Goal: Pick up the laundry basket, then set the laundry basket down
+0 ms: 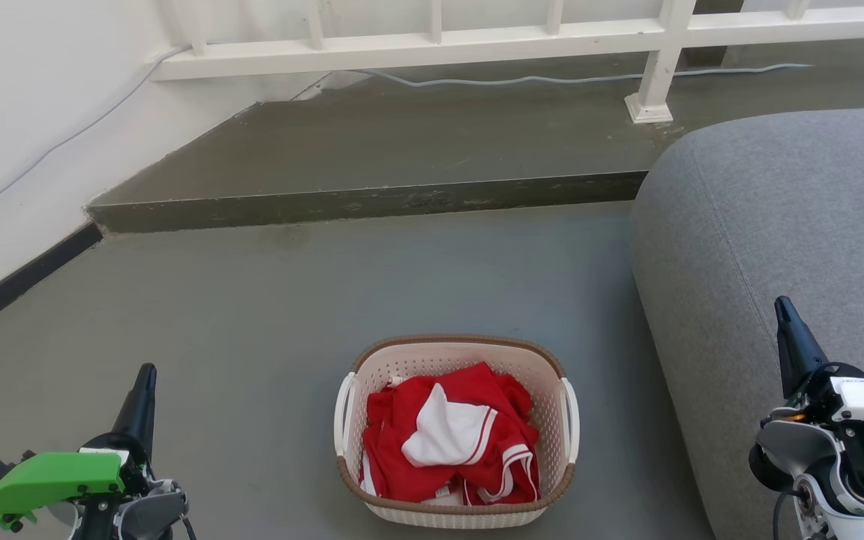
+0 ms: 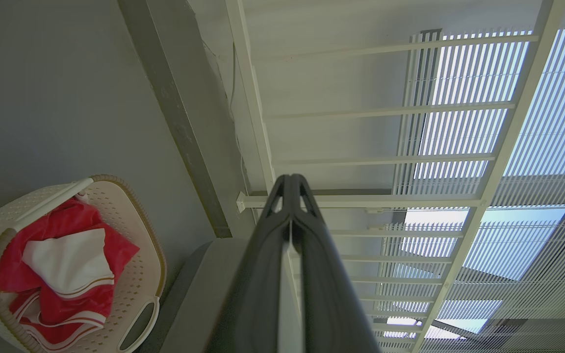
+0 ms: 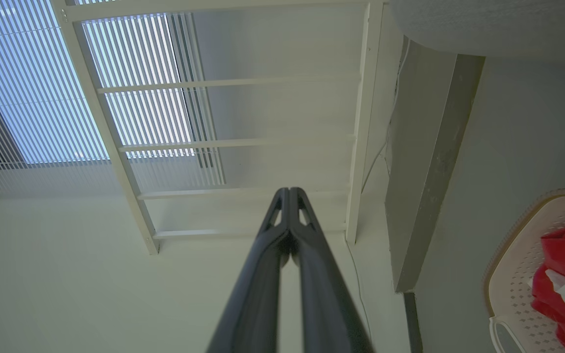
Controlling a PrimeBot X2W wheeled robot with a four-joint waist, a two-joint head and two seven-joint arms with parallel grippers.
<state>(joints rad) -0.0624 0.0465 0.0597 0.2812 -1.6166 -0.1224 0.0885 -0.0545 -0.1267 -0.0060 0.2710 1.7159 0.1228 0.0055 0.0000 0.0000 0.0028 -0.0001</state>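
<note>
The laundry basket (image 1: 548,390) rests on the grey floor at bottom centre of the head view: cream perforated walls, brown rim, white side handles, holding red and white clothes (image 1: 451,442). It also appears at the lower left of the left wrist view (image 2: 140,274) and the lower right of the right wrist view (image 3: 513,279). My left gripper (image 1: 147,375) is shut, well to the basket's left, holding nothing. Over the sofa's edge, my right gripper (image 1: 783,307) is shut too, far right of the basket. In each wrist view the fingertips (image 2: 291,184) (image 3: 289,193) meet, pointing at the railing.
A grey sofa (image 1: 777,225) fills the right side, close to the basket. A raised concrete step (image 1: 372,202) runs across behind it, with a white railing (image 1: 657,67) and a cable on top. A white wall (image 1: 19,112) stands at the left.
</note>
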